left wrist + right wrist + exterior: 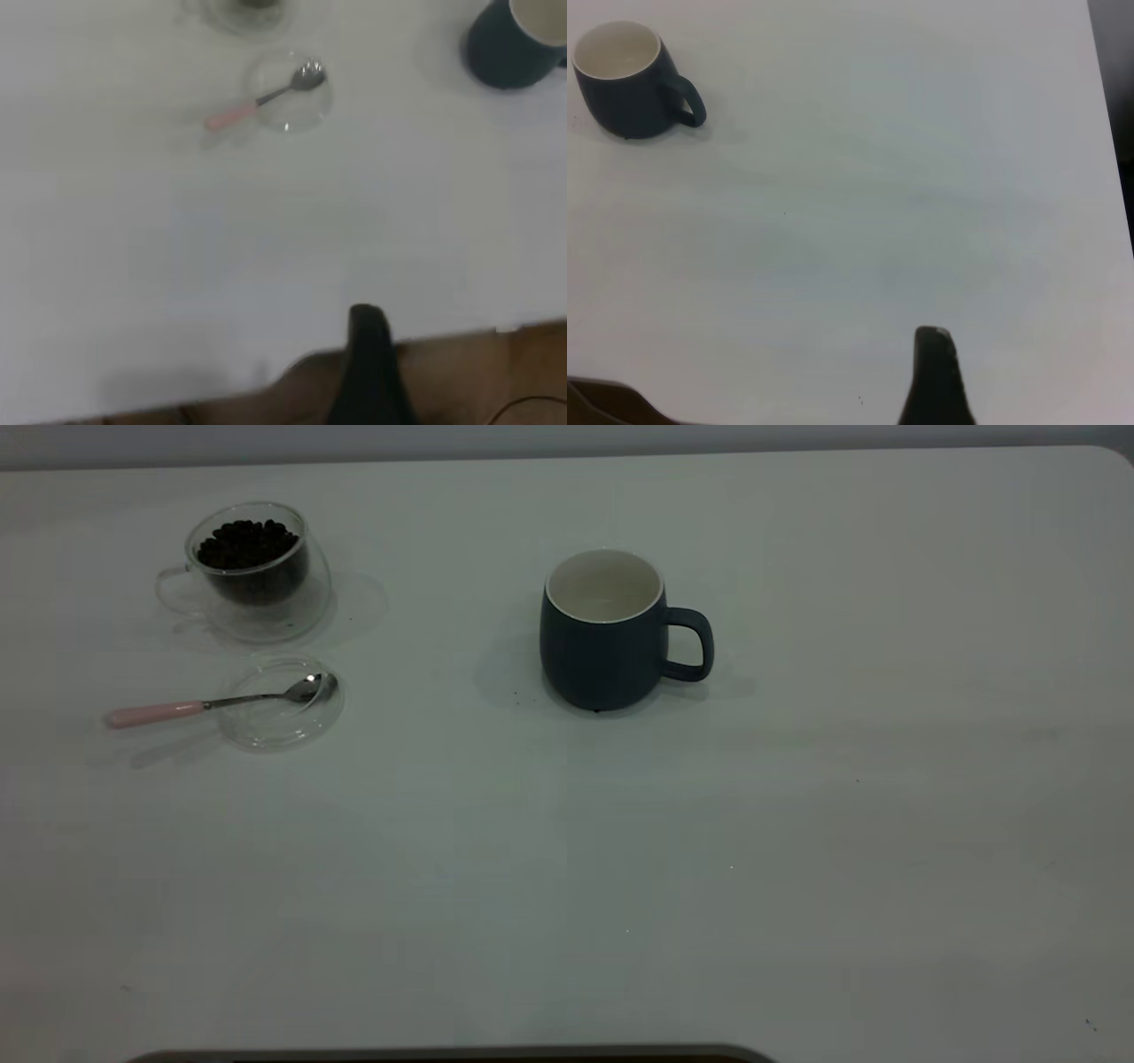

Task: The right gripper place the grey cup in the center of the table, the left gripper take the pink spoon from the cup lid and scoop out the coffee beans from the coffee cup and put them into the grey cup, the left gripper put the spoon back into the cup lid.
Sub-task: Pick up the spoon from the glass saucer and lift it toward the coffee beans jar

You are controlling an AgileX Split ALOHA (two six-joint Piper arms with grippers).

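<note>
The grey cup (606, 631) stands upright near the middle of the table (797, 824), handle to the right, its off-white inside showing nothing; it also shows as the cup (627, 81). At the far left the coffee cup (252, 571) holds coffee beans (246, 543). In front of it lies the cup lid (282, 704), with the pink spoon (213, 703) resting bowl-in-lid and handle out to the left. The left gripper (368, 320) hangs shut over the table's near edge, well away from the spoon (261, 102). The right gripper (933, 341) is shut over bare table, far from the cup. Neither gripper appears in the exterior view.
A dark rounded object (443, 1056) pokes in at the exterior view's lower edge. Brown floor (496, 381) shows beyond the table edge in the left wrist view. A dark strip (1118, 106) marks the table's side edge in the right wrist view.
</note>
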